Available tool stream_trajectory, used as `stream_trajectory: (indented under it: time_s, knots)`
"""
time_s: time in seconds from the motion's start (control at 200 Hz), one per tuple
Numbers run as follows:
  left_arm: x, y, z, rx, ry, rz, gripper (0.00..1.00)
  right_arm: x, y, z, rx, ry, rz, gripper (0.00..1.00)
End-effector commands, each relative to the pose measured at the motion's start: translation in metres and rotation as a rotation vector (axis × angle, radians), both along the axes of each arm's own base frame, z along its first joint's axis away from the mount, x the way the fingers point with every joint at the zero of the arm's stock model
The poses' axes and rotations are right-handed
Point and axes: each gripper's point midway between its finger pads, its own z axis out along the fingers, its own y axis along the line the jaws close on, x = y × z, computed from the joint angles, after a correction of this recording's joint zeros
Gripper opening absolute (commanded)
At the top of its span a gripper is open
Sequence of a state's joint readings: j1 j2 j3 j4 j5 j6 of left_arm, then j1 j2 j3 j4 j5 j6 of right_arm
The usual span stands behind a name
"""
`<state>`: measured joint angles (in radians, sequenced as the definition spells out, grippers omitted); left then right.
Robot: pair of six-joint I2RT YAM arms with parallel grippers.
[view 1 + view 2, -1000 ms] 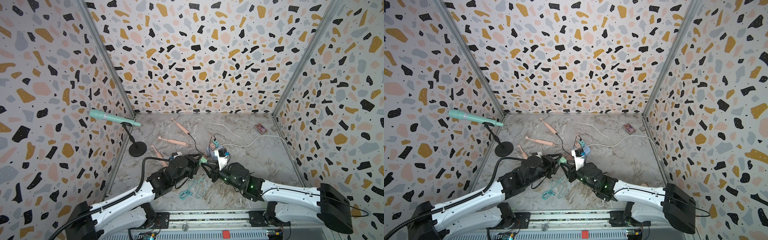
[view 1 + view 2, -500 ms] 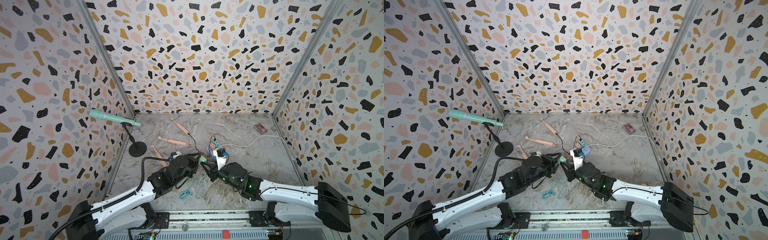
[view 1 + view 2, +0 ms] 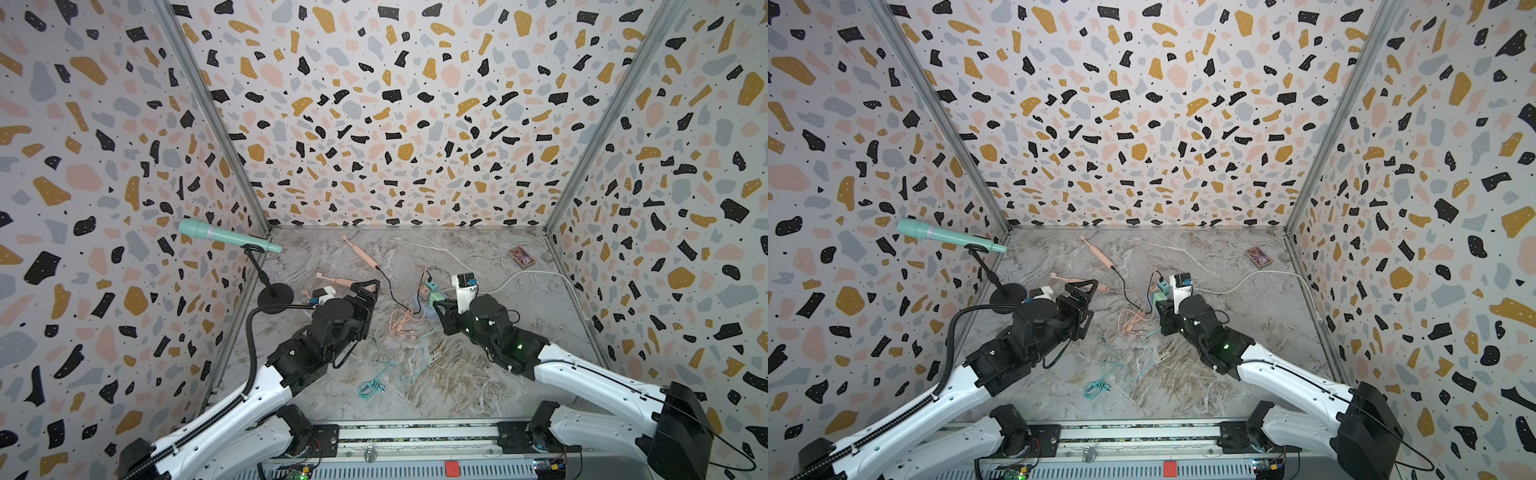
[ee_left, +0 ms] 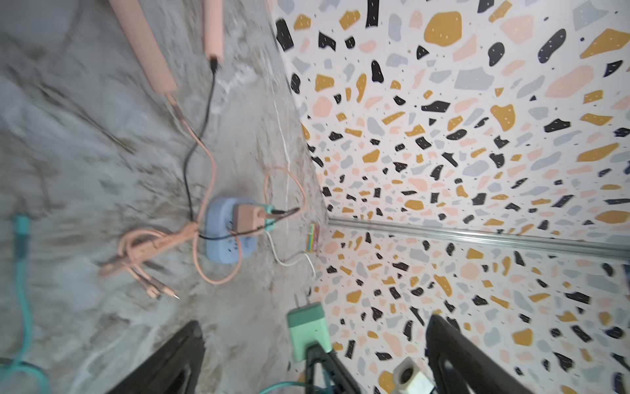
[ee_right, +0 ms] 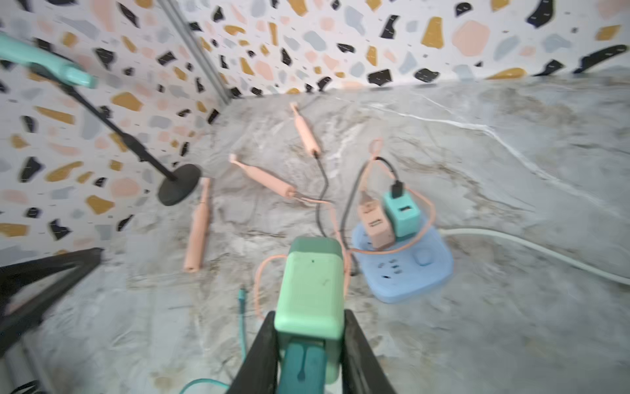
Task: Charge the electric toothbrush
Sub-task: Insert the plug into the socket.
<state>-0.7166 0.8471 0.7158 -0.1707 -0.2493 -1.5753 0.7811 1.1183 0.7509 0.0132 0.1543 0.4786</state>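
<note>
Three pink electric toothbrushes lie on the marble floor. The far one point(image 5: 306, 133) has a black cable in its end and the middle one point(image 5: 266, 177) a pink cable. The third point(image 5: 197, 232) has no cable. My right gripper point(image 3: 438, 305) is shut on a light green charger point(image 5: 312, 286), with a teal plug point(image 5: 303, 368) in the end between the jaws. The charger hangs beside the blue power strip point(image 5: 409, 269), which carries a pink charger point(image 5: 375, 221) and a teal charger point(image 5: 402, 211). My left gripper point(image 3: 368, 291) stands open and empty, left of the green charger point(image 4: 306, 327).
A mint microphone point(image 3: 224, 237) sits on a black stand with a round base point(image 3: 274, 297) by the left wall. A teal cable point(image 3: 378, 374) and a pink cable bundle point(image 3: 401, 322) lie between the arms. The strip's white cord point(image 3: 523, 276) runs right; a small card box point(image 3: 521, 257) lies at the back right.
My left gripper has opened wide and drawn back to the left, away from the green charger. The right gripper still holds the charger and has moved to the right.
</note>
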Motion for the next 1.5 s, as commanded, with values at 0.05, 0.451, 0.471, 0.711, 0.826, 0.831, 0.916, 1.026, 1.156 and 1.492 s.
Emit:
stream_trajectory:
  time_s: [0.05,0.451,0.471,0.711,0.826,0.831,0.916,1.026,1.156,1.492]
  knots:
    - [0.001,0.025,-0.007,0.202,-0.013,0.004,1.0,0.01,-0.029,-0.026,-0.274,0.174,0.087,0.0]
    - [-0.003,0.057,-0.005,0.387,-0.053,0.055,1.0,0.061,-0.008,-0.073,-0.64,0.321,0.207,0.0]
    - [-0.004,0.059,-0.006,0.395,-0.055,0.059,1.0,0.063,-0.008,-0.075,-0.657,0.333,0.212,0.0]
    - [-0.01,0.075,0.0,0.448,-0.077,0.096,1.0,0.073,0.003,-0.103,-0.734,0.42,0.279,0.0]
    - [-0.012,0.08,0.001,0.464,-0.082,0.107,1.0,0.075,0.007,-0.102,-0.728,0.42,0.291,0.0]
    - [-0.012,0.08,0.001,0.465,-0.082,0.107,1.0,0.075,0.006,-0.102,-0.731,0.423,0.292,0.0]
    - [-0.013,0.081,0.001,0.466,-0.086,0.109,1.0,0.076,0.008,-0.097,-0.725,0.419,0.297,0.0]
    - [-0.013,0.08,0.001,0.465,-0.084,0.105,1.0,0.07,0.018,-0.093,-0.702,0.424,0.34,0.0]
    - [-0.014,0.08,0.0,0.462,-0.084,0.102,1.0,0.066,0.013,-0.087,-0.735,0.421,0.328,0.0]
    - [-0.014,0.078,-0.005,0.457,-0.079,0.095,1.0,0.055,0.008,-0.083,-0.726,0.408,0.33,0.0]
